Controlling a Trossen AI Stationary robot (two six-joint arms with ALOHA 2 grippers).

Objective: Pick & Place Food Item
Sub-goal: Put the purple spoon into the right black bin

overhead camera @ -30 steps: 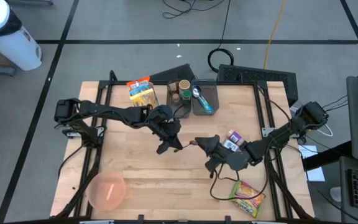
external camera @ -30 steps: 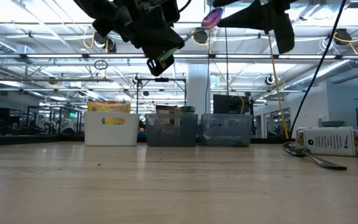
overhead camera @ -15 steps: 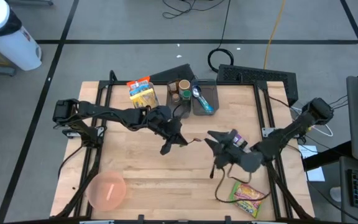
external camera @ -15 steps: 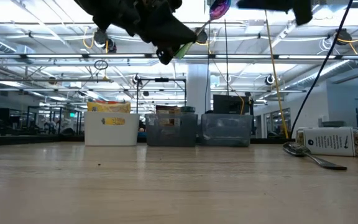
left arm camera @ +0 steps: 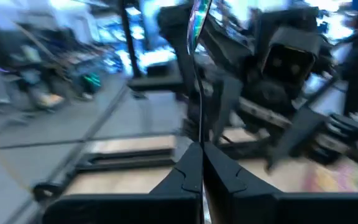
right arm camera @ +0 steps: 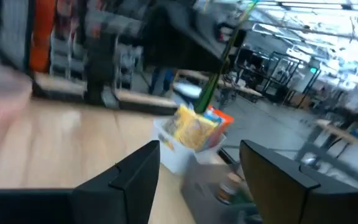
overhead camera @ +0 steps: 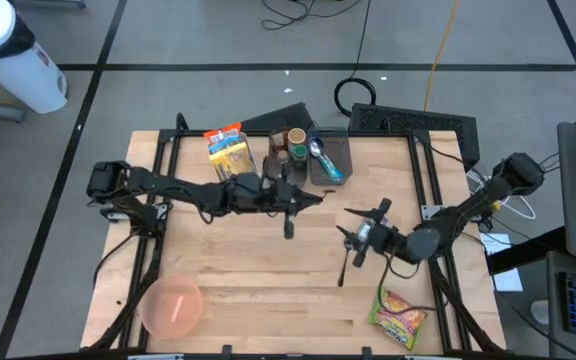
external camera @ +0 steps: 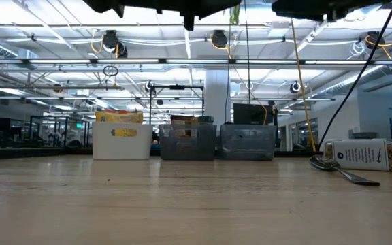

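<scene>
a spoon with a thin stem is held pinched between the fully closed fingers of the left claw (overhead camera: 290, 203), high above the middle of the table (overhead camera: 248, 300). in the left wrist view the spoon rises straight up from the fingertips, with a shiny, iridescent end. the right claw (overhead camera: 360, 240) is seen lifted over the right half of the table, fingers spread apart and nothing between them; in its own wrist view the two dark fingers (right arm camera: 132, 171) frame a white bin (right arm camera: 179, 152) holding yellow and orange packs.

for the step in hand, judged to be the carry toward a placing spot, the spoon is best kept vertical and the grip left firm, since only the thin stem is pinched and a swing could set it twisting. the empty right claw would best be held well apart from the left arm's path. the drop point cannot be told from the task sentence; the row of bins at the far edge (overhead camera: 328, 160) is a likely candidate.

writing is scarce: a spice jar with a white label (external camera: 369, 154) lying on its side beside a spoon (external camera: 342, 171) carries a round dark emblem and small print too fine to read. a colourful snack bag (overhead camera: 398, 315) near the front right corner shows no legible brand.
</scene>
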